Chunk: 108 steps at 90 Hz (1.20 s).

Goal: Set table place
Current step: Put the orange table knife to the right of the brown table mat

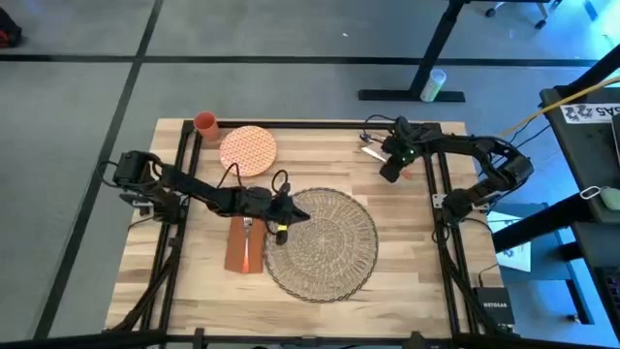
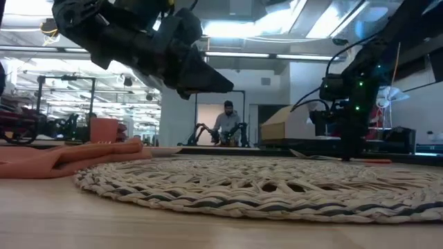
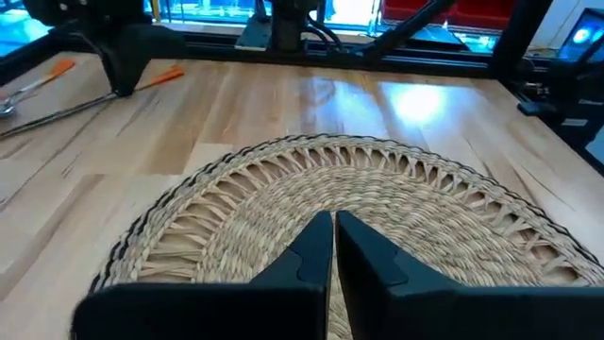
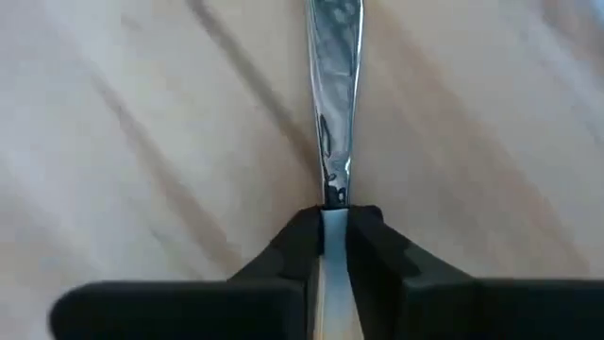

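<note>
Since the big round beige woven-straw mat with its lacy rim [image 1: 325, 242] already lies flat in the middle of the light plank desk [image 1: 407, 281], I read the high view as a place half built: the rust-orange rectangular napkin [image 1: 244, 244] sits just off the mat's left edge with a fork on it, while the orange-patterned round plate [image 1: 248, 148] and small orange cup [image 1: 204, 122] wait near the far edge. My left pincer [image 1: 283, 225] hovers at the mat's left rim; my right pincer [image 1: 390, 167] is down by the far right corner, where the spare cutlery lies.

From desk level, I see the mat [image 2: 263, 187] lying flat and the left arm clear above it, which the overhead hides; a person sits far back in the room.

In the left wrist view the fingers [image 3: 307, 255] sit nearly together over the weave, holding nothing.

Only the right wrist view shows a grip: the fingers [image 4: 300, 246] are clamped on a shiny metal utensil handle [image 4: 332, 85], probably to carry it to the mat.
</note>
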Motion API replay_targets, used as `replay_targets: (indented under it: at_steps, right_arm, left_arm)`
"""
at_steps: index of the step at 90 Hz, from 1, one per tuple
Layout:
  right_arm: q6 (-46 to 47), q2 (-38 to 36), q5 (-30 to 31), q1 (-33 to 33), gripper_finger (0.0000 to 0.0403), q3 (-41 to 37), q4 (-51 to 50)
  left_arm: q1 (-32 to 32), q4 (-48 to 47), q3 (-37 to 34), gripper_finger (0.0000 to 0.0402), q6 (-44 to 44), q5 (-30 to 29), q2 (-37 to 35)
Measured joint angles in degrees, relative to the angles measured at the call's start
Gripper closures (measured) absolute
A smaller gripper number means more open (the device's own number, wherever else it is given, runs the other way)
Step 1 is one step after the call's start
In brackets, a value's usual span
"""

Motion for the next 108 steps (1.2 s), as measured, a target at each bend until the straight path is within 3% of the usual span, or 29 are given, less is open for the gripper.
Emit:
replay_targets:
  at_steps: [11,31,88,108]
  right_arm:
    - [0.4,0.1,-2.7,2.2,0.0353,0.4,1.0]
    - [1.0,0.1,-2.9,6.9,0.04,0.6,3.5]
    - [1.4,-0.2,-0.4,17.5,0.0403,0.7,6.2]
    - [5.0,-4.7,-0.1,20.4,0.0403,0.8,8.5]
  left_arm:
    - [-0.3,0.0,0.0,0.0402,0.1,0.0,0.0]
    - [-1.6,0.0,0.0,0.0402,0.8,0.0,0.0]
    - [-3.4,0.2,0.0,0.0402,1.0,0.0,0.0]
    - [-3.4,0.2,0.0,0.0402,0.8,0.0,0.0]
